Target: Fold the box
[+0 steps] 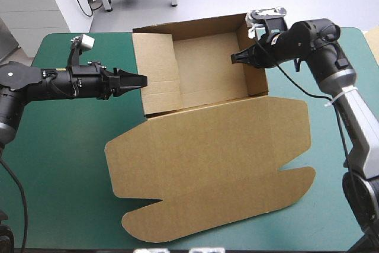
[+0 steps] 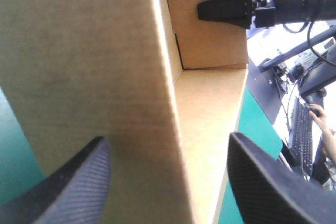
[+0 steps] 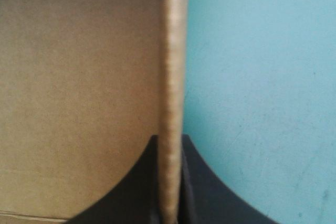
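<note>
Bright, even light from overhead fell on the surface (image 1: 65,164) in the high view, without glare. The box (image 1: 207,164) cast only faint, soft shadows, and its inside was a shade darker than its flat lid. In the left wrist view the board was dim near the left fingers (image 2: 63,187), and the room beyond was washed out. In the right wrist view the board's edge between the right fingers (image 3: 210,192) was blurred.

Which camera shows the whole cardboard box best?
The high view: the box shows whole, walls raised, lid flat toward the near edge. The left wrist view shows only parts of the walls and an inside corner; the right wrist view, just a wall's edge in the right gripper.
</note>
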